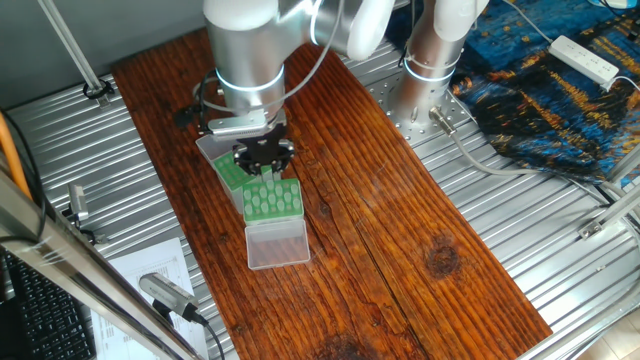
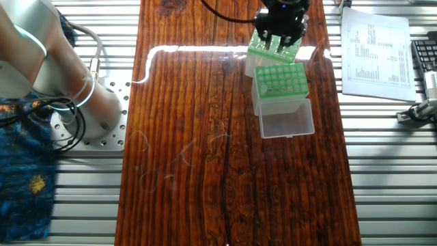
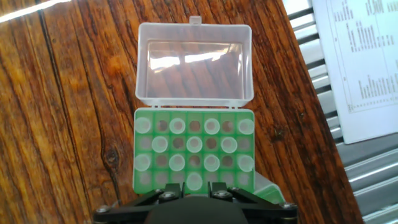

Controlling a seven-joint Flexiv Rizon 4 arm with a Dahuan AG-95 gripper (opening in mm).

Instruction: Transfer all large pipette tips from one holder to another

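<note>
- Wooden tabletop [image 1: 400, 200] on a ribbed metal bench; two green racks sit one behind the other near the board's edge, under the arm.
- Pipette tips [image 3: 194, 144]: pale translucent cones, wide ends up, staggered across the near rack [image 3: 142, 186], bare holes between them. Its clear lid [image 3: 194, 62] is hinged open above the wood.
- Handling, my read: very light, thin-walled, smooth plastic. They'll slip or cock sideways under a loose pinch and deform under a hard one. Take each at the wide collar just above the rack face, and pull straight up.
- Gripper [image 3: 194, 185] hovers low over the rack's closest row. One tip [image 3: 194, 180] sits right between the finger ends, but you can't tell from these views whether it's clamped or the fingers only stand around it.
- Second rack [image 2: 263, 46] lies partly hidden under the hand; its fill is hard to make out.
- In the way: neighbouring tips stand close, so finger clearance is tight; keep the fingers narrow.
- Off the board: printed sheet [image 2: 375, 55], keyboard [image 2: 423, 58], power strip [image 1: 585, 58], patterned cloth [image 1: 540, 90]. All well apart from the racks.
</note>
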